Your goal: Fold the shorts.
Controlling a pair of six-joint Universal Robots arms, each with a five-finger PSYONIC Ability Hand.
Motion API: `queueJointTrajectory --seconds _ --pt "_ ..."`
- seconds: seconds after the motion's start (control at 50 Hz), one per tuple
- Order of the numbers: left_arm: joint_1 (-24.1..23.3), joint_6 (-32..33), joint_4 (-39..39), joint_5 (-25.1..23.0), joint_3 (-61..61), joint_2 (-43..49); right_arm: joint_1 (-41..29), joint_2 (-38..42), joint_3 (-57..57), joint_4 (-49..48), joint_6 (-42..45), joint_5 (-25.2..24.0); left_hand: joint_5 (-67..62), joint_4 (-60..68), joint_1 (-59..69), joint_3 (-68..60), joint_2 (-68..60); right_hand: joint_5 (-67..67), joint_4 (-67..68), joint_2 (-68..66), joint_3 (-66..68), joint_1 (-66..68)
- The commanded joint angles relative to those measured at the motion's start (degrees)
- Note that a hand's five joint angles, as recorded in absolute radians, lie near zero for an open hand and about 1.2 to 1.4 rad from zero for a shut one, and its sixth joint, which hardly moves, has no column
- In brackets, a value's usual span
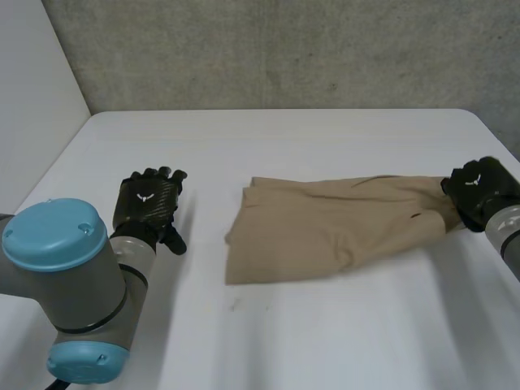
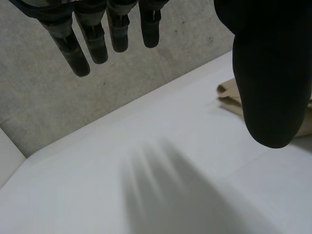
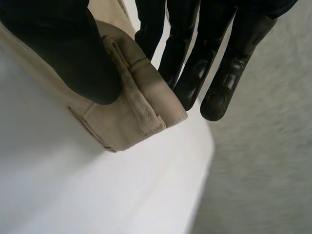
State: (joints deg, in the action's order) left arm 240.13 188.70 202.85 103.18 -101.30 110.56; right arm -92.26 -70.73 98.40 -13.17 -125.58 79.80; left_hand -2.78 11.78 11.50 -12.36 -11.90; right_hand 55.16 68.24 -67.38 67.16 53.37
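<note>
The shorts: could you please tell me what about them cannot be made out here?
- Head view: the right hand covers the end of the shorts that it grips.
- Right wrist view: its thumb hides part of the waistband; the rest is cut off by the edge.
- Left wrist view: the left hand's thumb covers most of the shorts.

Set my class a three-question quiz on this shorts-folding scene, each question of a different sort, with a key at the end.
1. True or false: the left hand is touching the shorts.
2. Which part of the shorts does the right hand hold? A: the middle. B: the waistband end on the robot's right. C: the end nearest the left hand.
3. Fill in: the left part of the shorts lies flat on the white ____.

Key:
1. False. It is apart from them, with its fingers straight.
2. B.
3. table.
</note>
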Motion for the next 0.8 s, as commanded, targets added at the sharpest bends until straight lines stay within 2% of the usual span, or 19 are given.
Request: queueJointTrajectory --seconds 0.02,0.06,0.16,0.24,0.34,0.38,0.4,0.44,0.46,0.52,0.54,0.6,0.62,0.7,0.8 --pt "-0.1 0.0 0.0 0.1 -0.6 -0.3 -12.9 1.6 -6.7 -0.8 19.9 0.5 2.8 -1.8 -1.5 2.4 1.9 14.8 11.8 -12.6 12.8 26.6" --pt "-0.1 0.0 0.0 0.1 -0.7 -0.4 -16.5 3.2 -8.3 -1.2 21.9 -1.4 2.8 -1.8 -1.5 2.4 1.9 14.8 11.8 -12.6 12.8 26.6" --pt "-0.1 0.0 0.0 0.1 -0.7 -0.4 -27.2 9.0 -13.9 -1.8 24.7 -9.7 2.8 -1.8 -1.5 2.4 1.9 14.8 11.8 -12.6 12.8 26.6" --pt "-0.1 0.1 0.0 0.2 -0.8 -0.4 -32.1 14.6 -17.0 -1.8 24.5 -15.6 2.8 -1.8 -1.5 2.4 1.9 14.8 11.8 -12.6 12.8 26.6" --pt "0.0 0.1 0.0 0.3 -0.8 -0.4 -35.2 18.8 -17.8 -1.1 23.1 -18.9 2.8 -1.8 -1.5 2.4 1.9 14.8 11.8 -12.6 12.8 26.6" --pt "0.1 0.1 0.0 0.4 -0.8 -0.5 -35.5 19.3 -18.2 -1.1 20.8 -17.7 2.8 -1.8 -1.5 2.4 1.9 -27.6 -30.7 29.9 -29.6 -15.8" --pt "0.1 0.1 0.0 0.4 -0.7 -0.5 -35.4 18.9 -18.4 -1.1 17.8 -15.6 2.8 -1.8 -1.5 2.4 1.9 -55.2 -58.2 57.4 -57.2 -43.4" --pt "0.1 0.1 -0.2 0.2 -0.2 -1.0 -35.4 17.7 -18.6 -1.0 10.2 -12.1 2.8 -1.8 -1.5 2.4 1.9 -55.2 -58.2 57.4 -57.2 -43.4" --pt "0.1 0.2 -0.2 0.1 -0.1 -1.2 -35.1 16.3 -18.6 -1.0 3.7 -10.5 2.8 -1.8 -1.5 2.4 1.9 -55.2 -58.2 57.4 -57.2 -43.4" --pt "0.0 0.3 0.0 -0.2 1.0 -1.7 -31.7 11.2 -17.7 -1.0 -13.3 -9.9 2.8 -1.8 -1.5 2.4 1.9 -55.2 -58.2 57.4 -57.2 -43.4" --pt "-0.3 0.3 0.0 -0.3 2.1 -1.8 -29.4 8.4 -17.2 -0.9 -22.7 -9.5 2.8 -1.8 -1.5 2.4 1.9 -55.2 -58.2 57.4 -57.2 -43.4" --pt "-1.3 0.4 0.0 -0.3 3.9 -1.8 -26.2 4.6 -16.1 -0.6 -36.1 -9.7 2.8 -1.8 -1.5 2.4 1.9 -55.2 -58.2 57.4 -57.2 -43.4" --pt "-2.5 0.5 0.2 -0.3 5.3 -1.8 -24.6 2.9 -15.6 0.0 -44.0 -9.8 2.7 -1.7 -1.5 2.3 1.9 -55.2 -58.2 57.4 -57.2 -43.4" --pt "-5.6 0.6 0.0 -1.4 10.7 -0.6 -21.1 1.5 -15.8 3.0 -52.6 -9.6 2.2 -1.2 -0.9 1.8 1.4 -55.2 -58.2 57.4 -57.2 -43.4" --pt "-8.7 0.4 -0.7 -6.9 18.4 4.6 -18.4 3.2 -17.0 7.6 -50.6 -9.2 1.2 -0.2 0.1 0.8 0.3 -55.2 -58.2 57.4 -57.2 -43.4"
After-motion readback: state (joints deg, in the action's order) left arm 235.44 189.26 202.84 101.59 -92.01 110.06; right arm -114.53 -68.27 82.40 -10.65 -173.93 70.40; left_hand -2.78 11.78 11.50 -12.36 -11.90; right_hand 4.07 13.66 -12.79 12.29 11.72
